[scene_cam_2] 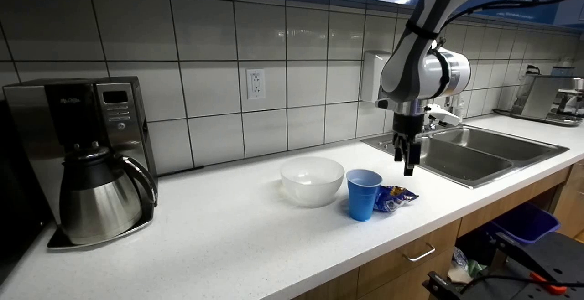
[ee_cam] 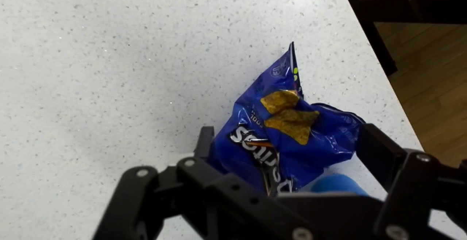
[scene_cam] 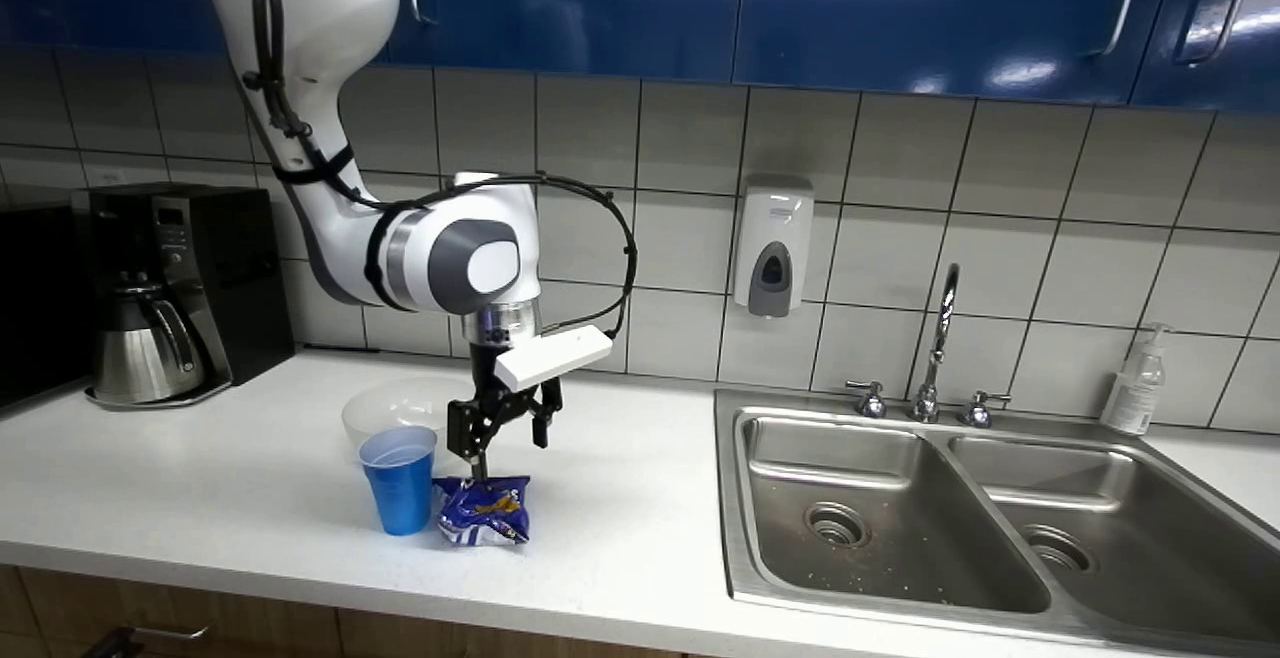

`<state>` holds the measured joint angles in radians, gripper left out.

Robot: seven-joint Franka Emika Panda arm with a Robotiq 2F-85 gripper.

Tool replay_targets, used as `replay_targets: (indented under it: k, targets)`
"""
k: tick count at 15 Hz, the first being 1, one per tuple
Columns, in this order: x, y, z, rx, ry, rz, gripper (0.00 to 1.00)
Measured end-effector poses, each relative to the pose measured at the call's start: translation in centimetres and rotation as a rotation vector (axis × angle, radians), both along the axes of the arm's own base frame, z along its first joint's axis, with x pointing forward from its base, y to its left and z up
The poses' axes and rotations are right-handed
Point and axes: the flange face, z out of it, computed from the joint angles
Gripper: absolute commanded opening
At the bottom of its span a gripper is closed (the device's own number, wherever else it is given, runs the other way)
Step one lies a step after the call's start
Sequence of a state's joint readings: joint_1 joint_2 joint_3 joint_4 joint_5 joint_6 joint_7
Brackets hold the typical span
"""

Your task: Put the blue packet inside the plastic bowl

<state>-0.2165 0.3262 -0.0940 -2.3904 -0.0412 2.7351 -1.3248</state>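
The blue packet [scene_cam: 484,515] is a crinkled chip bag lying on the white counter; it also shows in an exterior view [scene_cam_2: 393,199]. The plastic bowl is a translucent whitish bowl [scene_cam_2: 312,194]; in an exterior view [scene_cam: 368,418] it stands partly behind the blue cup. My gripper [scene_cam: 511,453] points down above the packet, and it also shows in an exterior view [scene_cam_2: 403,166]. In the wrist view the open fingers [ee_cam: 286,138] appear on either side of the packet [ee_cam: 288,123]. The gripper's own parts hide the packet's lower end there.
A blue cup [scene_cam_2: 362,197] stands upright beside the packet, between it and the bowl in an exterior view; its edge shows in the wrist view [ee_cam: 337,184]. A coffee maker with a steel pot [scene_cam_2: 100,199] and a double sink [scene_cam: 735,498] flank the area.
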Motion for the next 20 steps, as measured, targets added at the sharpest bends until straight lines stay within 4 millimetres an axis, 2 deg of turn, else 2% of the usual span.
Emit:
replay_targets:
  k: [4,16,20]
  targets:
    - [-0.3,0.4,-1.2,-0.008,0.009,0.029,1.00]
    - [-0.4,0.7,-1.6,-0.005,0.017,0.031,1.00]
    - [-0.4,1.6,-2.7,0.002,0.033,0.042,1.00]
